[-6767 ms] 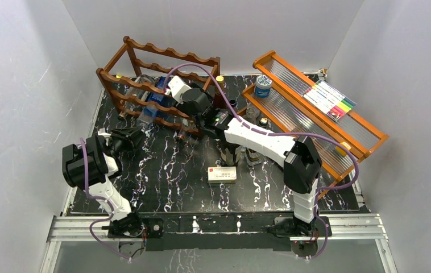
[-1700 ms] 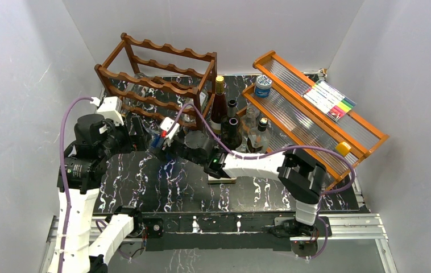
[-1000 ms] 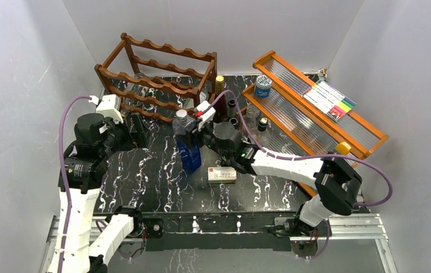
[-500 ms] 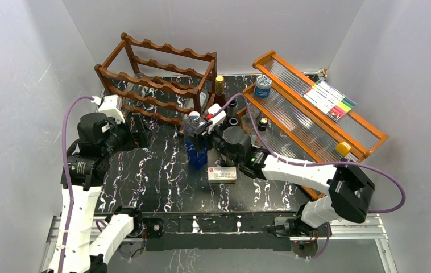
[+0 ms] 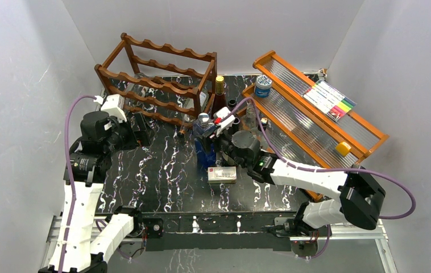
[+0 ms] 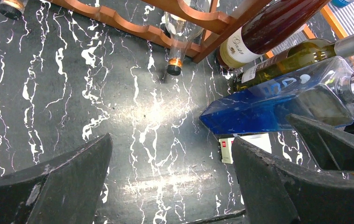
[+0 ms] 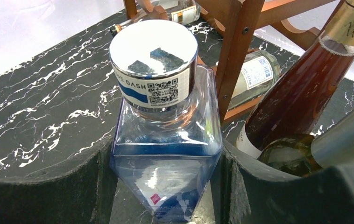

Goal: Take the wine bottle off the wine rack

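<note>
The wine bottle [image 5: 204,149] is a square blue one with a silver cap. It stands upright on the black marble table, in front of the dark reddish-brown wine rack [image 5: 156,74] and off it. My right gripper [image 5: 208,135] is shut on it; in the right wrist view both fingers press the wine bottle [image 7: 166,140] at its corners below the neck. My left gripper [image 5: 139,128] hangs open and empty beside the rack's front left, well apart from the wine bottle [image 6: 278,100], with only bare table between its fingers [image 6: 58,186].
Several bottles stand right behind the blue one, among them a red-brown bottle [image 5: 219,96] and a green one [image 6: 282,60]. Clear bottles [image 6: 180,32] lie in the rack's lower tier. A white box [image 5: 222,174] lies in front. The orange stepped shelf [image 5: 315,114] is at the right.
The right arm has carried the upright blue bottle a little right, toward the standing bottles. Before that it drew the bottle out of the rack. The left arm has risen and opened its gripper.
</note>
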Robot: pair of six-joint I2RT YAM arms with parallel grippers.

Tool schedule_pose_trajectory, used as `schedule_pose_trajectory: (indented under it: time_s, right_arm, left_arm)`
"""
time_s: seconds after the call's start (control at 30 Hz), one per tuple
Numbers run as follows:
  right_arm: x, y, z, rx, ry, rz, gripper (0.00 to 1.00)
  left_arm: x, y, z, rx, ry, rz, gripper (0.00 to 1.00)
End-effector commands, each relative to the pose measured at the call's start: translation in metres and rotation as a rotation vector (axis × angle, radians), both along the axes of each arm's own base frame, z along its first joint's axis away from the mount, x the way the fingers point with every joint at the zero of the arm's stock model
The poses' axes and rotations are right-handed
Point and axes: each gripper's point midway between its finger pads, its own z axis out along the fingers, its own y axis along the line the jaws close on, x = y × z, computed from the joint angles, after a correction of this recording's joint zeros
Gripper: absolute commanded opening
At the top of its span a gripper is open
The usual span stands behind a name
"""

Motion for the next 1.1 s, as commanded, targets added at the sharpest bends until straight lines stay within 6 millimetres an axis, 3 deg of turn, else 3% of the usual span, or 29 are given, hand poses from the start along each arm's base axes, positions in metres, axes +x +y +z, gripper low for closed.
schedule_pose_trajectory:
  time_s: [0.0, 0.1, 0.37, 0.53, 0.8, 0.93, 1.07]
  right_arm:
    - [0.006, -0.014, 0.034, 0.068, -0.078, -0.047, 0.25]
    - [0.005, -0.011, 0.034, 0.064, -0.072, -0.034, 0.45]
    - [-0.001, -0.004, 0.048, 0.07, -0.07, 0.018, 0.76]
    - [-0.008, -0.007, 0.069, 0.1, -0.084, 0.043, 0.93]
    - [-0.02, -0.015, 0.115, 0.13, -0.116, 0.081, 0.98]
    - [-0.025, -0.023, 0.142, 0.121, -0.15, 0.089, 0.98]
    - [-0.018, -0.038, 0.163, 0.071, -0.198, 0.023, 0.98]
  left_arm:
    - [0.003, -0.005, 0.002, -0.026, -0.014, -0.014, 0.98]
    - [0.005, -0.007, 0.001, -0.036, -0.009, -0.018, 0.98]
    - [0.006, -0.009, 0.001, -0.054, -0.008, -0.016, 0.98]
    - [0.007, -0.009, -0.001, -0.058, -0.002, -0.013, 0.98]
    - [0.013, -0.013, 0.002, -0.08, -0.009, -0.02, 0.98]
    - [0.027, -0.019, 0.02, -0.102, -0.058, -0.038, 0.98]
    - [0.049, -0.031, 0.054, -0.148, -0.159, -0.088, 0.98]
